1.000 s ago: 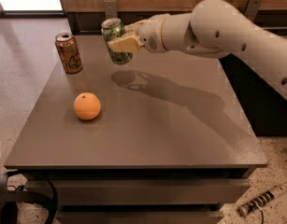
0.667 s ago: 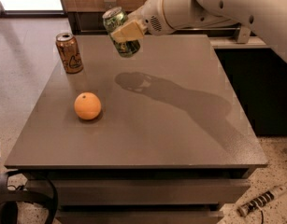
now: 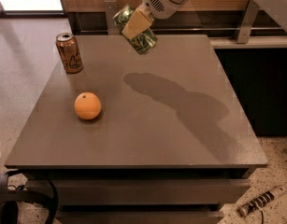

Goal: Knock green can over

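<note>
The green can (image 3: 139,35), green with pale lettering and a silver top rim, is held in the air above the back of the grey table (image 3: 147,125), tilted with its top toward the upper left. My gripper (image 3: 136,24) is shut on it, a pale finger (image 3: 136,23) lying across its side. The white arm reaches in from the upper right. The can's shadow falls on the table's middle.
An orange-brown can (image 3: 69,53) stands upright at the table's back left. An orange (image 3: 87,106) rests left of centre. A dark counter (image 3: 255,78) stands to the right. Cables (image 3: 21,199) lie on the floor at the front left.
The gripper has lifted the green can higher off the table and tilted it further. The orange-brown can and the orange have not moved.
</note>
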Controlling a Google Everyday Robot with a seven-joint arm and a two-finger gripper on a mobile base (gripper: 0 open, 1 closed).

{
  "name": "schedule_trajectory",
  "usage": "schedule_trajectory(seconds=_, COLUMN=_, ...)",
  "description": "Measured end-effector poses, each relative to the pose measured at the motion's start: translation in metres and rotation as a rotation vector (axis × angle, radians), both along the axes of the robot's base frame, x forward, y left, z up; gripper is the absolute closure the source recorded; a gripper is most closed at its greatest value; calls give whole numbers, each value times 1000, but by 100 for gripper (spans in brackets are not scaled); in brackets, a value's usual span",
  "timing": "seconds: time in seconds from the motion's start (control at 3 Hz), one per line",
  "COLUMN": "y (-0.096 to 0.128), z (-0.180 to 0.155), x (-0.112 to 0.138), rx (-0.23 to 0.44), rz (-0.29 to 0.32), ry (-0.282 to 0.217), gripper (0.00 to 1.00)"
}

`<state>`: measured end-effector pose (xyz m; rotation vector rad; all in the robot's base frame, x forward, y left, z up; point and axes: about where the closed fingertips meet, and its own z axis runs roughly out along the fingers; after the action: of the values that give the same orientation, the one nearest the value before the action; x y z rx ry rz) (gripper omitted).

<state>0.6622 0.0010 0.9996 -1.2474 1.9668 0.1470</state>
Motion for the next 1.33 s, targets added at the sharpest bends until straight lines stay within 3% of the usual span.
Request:
schedule_trajectory(seconds=0.67, y=-26, z=-55, x=8, rx=-296, rz=-96, ry=84, gripper=100)
schedule_trajectory(seconds=1.0, y=-31, z=-84, x=16, rx=-369, rz=-106, ry=113, gripper=100)
schedule_trajectory(seconds=1.33, y=-25, z=-107, x=23, rx=-375, rz=-75, ry=140, gripper=100)
